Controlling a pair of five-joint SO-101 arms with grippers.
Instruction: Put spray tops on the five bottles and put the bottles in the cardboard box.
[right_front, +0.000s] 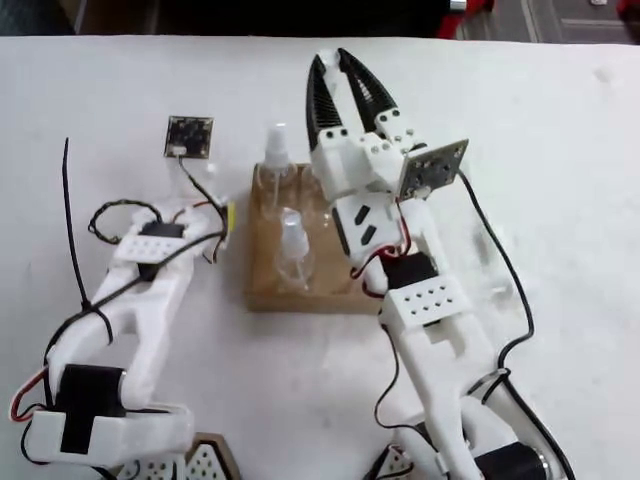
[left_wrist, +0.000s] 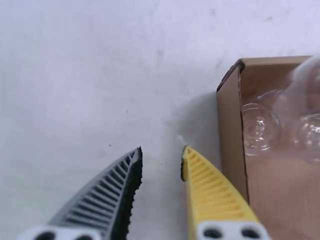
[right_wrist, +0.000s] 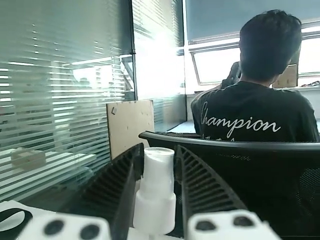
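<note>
Counting two clear topped bottles (right_front: 292, 245) inside the cardboard box (right_front: 262, 290) on the worktop (right_front: 560, 150). Gripping one white spray top (right_wrist: 155, 190) in the right end effector (right_front: 332, 58); left end effector (left_wrist: 162, 149) parted, just beside the box.

One cardboard box (right_front: 300, 300) and two grippers, left (left_wrist: 162, 150) and right (right_wrist: 158, 148), are present. Two bottles with spray tops fitted can be counted in the box, one far left (right_front: 276, 165) and one central (right_front: 292, 250); any further clear bottles cannot be counted. Three separate spray tops appear.
</note>
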